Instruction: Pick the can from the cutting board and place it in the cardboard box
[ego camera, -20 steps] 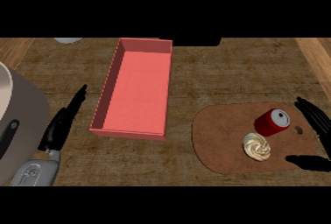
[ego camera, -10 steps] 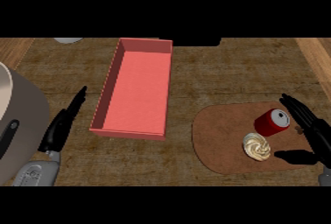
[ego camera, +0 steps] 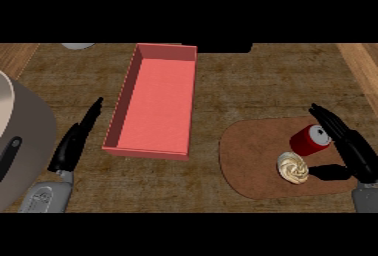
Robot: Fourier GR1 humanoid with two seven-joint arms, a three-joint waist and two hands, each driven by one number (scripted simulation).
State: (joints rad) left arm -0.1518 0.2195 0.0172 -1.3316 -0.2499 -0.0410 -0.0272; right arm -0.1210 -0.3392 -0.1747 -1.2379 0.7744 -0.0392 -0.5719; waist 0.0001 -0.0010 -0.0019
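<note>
A red can (ego camera: 311, 140) with a silver top stands upright on the round brown cutting board (ego camera: 255, 155) at the right. My right hand (ego camera: 354, 150) is beside the can on its right, fingers straight along it and thumb out below it, open and not curled round it. The long red-pink cardboard box (ego camera: 155, 100) lies open in the middle of the counter, left of the board. My left hand (ego camera: 74, 142) rests open at the left, fingers pointing up, just left of the box's near corner.
A cream swirled pastry (ego camera: 293, 168) lies on the board just below the can, next to my right thumb. A large grey pot (ego camera: 18, 145) fills the left edge. A small grey object (ego camera: 77, 46) sits at the top left.
My right hand has moved left and closer to the can, its fingers now alongside the can. The left hand, can and box have not moved.
</note>
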